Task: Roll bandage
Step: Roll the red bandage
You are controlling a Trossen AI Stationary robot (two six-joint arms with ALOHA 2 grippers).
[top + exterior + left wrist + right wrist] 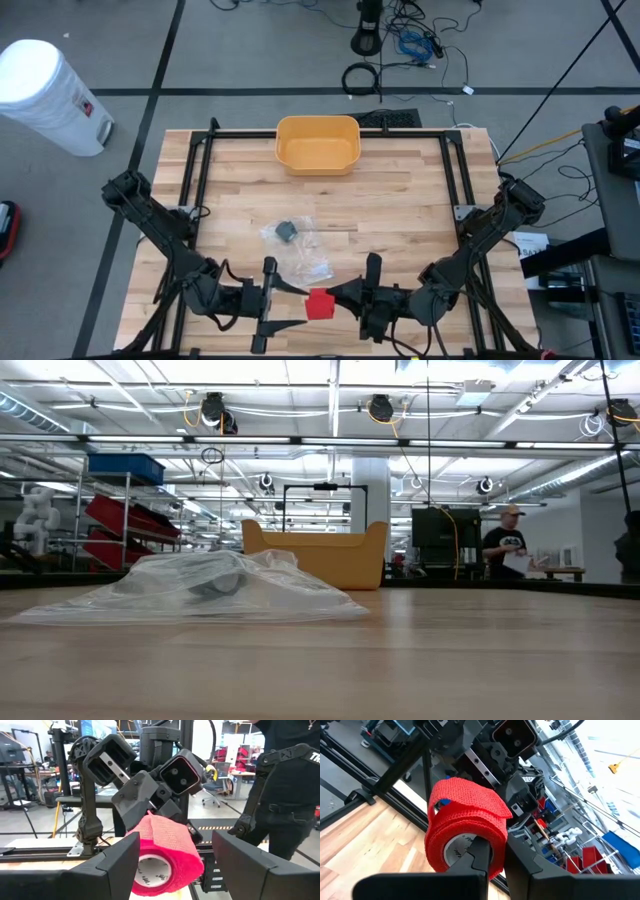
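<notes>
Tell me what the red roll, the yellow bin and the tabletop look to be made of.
Red bandage roll: woven, crepe-like fabric, matte; the mesh texture shows, wound on a pale core, probably cardboard. The right end effector is shut on its wall.
Yellow bin: likely moulded plastic, smooth with a soft sheen and rounded corners.
Tabletop: wood, seemingly butcher-block; jointed light strips with visible grain.

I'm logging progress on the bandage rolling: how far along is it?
Done: the red bandage roll is out of the plastic bag and mostly wound. In hand: the right gripper clamps the roll; the left gripper is open beside it. Left: a loose flap still needs wrapping down.
</notes>
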